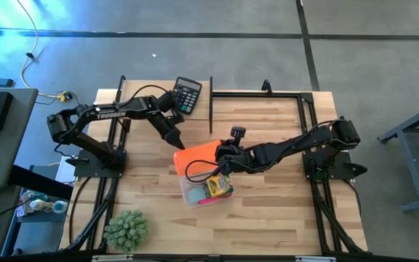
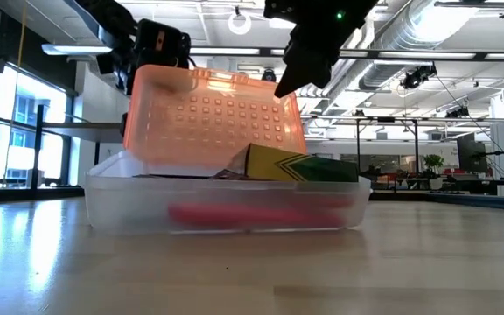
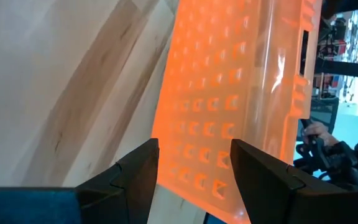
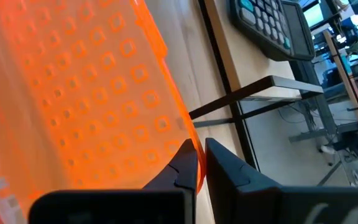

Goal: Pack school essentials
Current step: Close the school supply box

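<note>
Wood table (image 1: 282,211), clear pencil box (image 1: 195,195) at centre, its orange lid (image 1: 195,156) raised toward 11 o'clock. Lid looks thin, light, flexy plastic: hold it by the edge. Crayon box (image 1: 219,187) and something pink inside. Left gripper (image 1: 176,141) half open at lid's 11 o'clock corner, not clamping. Right gripper (image 1: 220,156) closed at lid's 3 o'clock edge.

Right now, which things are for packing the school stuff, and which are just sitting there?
For the job: clear plastic box with orange lid, yellow-and-green crayon box, pink pen.

Just lying about: black calculator, spiky green plant.
</note>
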